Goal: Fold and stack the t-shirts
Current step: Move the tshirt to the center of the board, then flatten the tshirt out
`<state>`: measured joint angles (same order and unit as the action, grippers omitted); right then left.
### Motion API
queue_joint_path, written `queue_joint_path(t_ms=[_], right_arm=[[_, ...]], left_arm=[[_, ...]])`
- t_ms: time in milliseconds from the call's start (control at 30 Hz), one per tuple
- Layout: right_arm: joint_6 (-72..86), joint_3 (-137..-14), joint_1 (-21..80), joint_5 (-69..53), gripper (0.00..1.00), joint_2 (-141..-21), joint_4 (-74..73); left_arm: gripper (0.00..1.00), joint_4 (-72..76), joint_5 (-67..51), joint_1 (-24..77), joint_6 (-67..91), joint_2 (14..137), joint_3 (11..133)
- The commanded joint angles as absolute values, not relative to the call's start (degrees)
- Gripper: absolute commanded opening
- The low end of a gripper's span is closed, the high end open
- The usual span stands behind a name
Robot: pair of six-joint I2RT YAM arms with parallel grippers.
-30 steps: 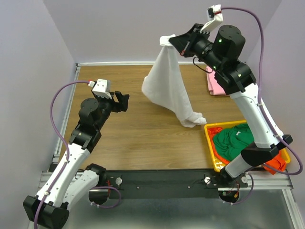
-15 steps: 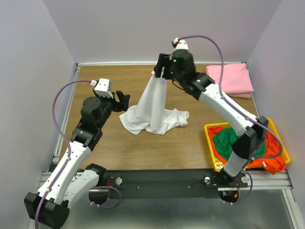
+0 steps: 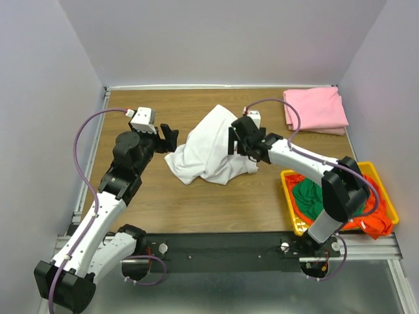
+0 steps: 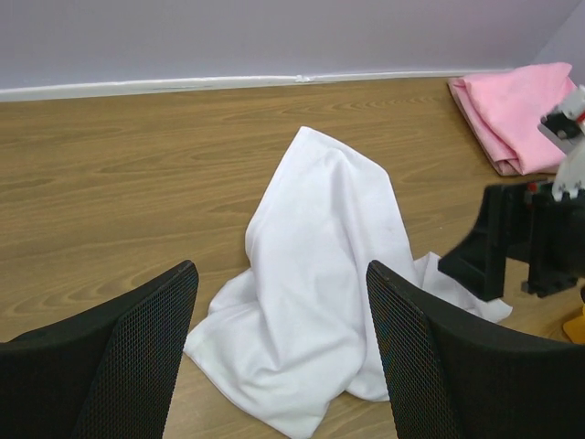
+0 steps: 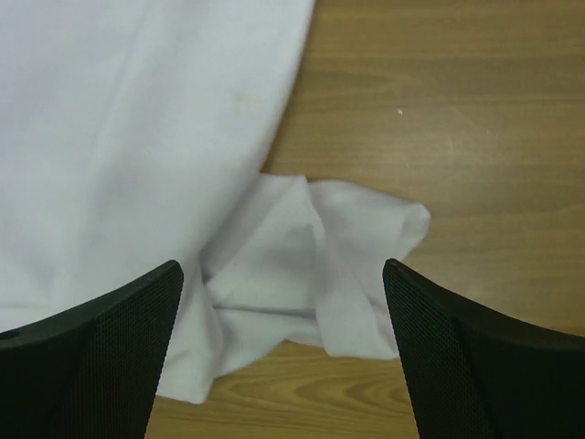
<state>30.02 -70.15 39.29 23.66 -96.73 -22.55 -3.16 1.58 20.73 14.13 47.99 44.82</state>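
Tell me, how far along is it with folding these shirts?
Done: one pink t-shirt lies folded at the far right corner. In hand: the white t-shirt sits crumpled mid-table, with the left claw and right claw both open near it, neither gripping. Still to do: folding that one, plus the green t-shirt and orange t-shirt bunched in the yellow basket.

Colours, all plain:
white t-shirt (image 3: 208,154), pink t-shirt (image 3: 316,109), green t-shirt (image 3: 313,196), orange t-shirt (image 3: 374,226), yellow basket (image 3: 289,203), brown wood-grain table (image 3: 196,203).
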Motion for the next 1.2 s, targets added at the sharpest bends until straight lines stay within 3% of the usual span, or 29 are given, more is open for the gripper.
queue_joint_path(t_ms=[0,167,267,367,400,467,600,833,1000,1067,1167], right_arm=[[36.03,-62.68,39.38,23.55,0.95,-93.35,-22.76],[36.47,-59.07,39.37,26.71,0.91,-94.04,-22.68],[36.47,-59.15,39.37,28.3,0.83,-96.58,-22.59],[36.56,-59.85,39.29,26.73,0.63,-98.0,-22.59],[36.21,-60.46,39.37,25.67,0.41,-98.17,-22.59],[35.34,-61.43,39.38,22.09,0.14,-97.39,-22.59],[30.33,-66.26,39.38,11.01,0.0,-96.42,-22.59],[27.6,-79.88,42.96,-15.61,0.0,-92.73,-22.59],[28.65,-86.39,46.93,-25.3,0.01,-89.66,-20.41],[30.05,-84.83,47.02,-29.43,0.0,-87.81,-17.51],[32.52,-79.29,47.02,-26.47,0.0,-84.03,-14.33]], left_arm=[[0.82,-4.57,2.38,20.39,13.45,49.04,44.91],[0.82,-4.92,1.5,20.39,13.45,49.75,45.17],[0.82,-4.92,1.41,20.39,13.45,49.57,45.18],[0.82,-4.83,1.49,20.39,13.45,49.04,45.0],[0.82,-4.75,1.49,20.39,13.36,48.78,44.91],[0.82,-4.66,1.41,20.39,13.45,48.52,44.91],[0.82,-4.57,1.06,20.39,13.45,48.34,44.91],[0.82,-4.57,1.4,20.39,13.36,47.64,44.83],[0.82,-4.48,1.49,20.39,13.18,47.64,44.82],[0.82,-4.48,1.49,20.39,13.18,47.46,44.82],[0.82,-4.57,1.93,20.39,13.18,47.2,44.82]])
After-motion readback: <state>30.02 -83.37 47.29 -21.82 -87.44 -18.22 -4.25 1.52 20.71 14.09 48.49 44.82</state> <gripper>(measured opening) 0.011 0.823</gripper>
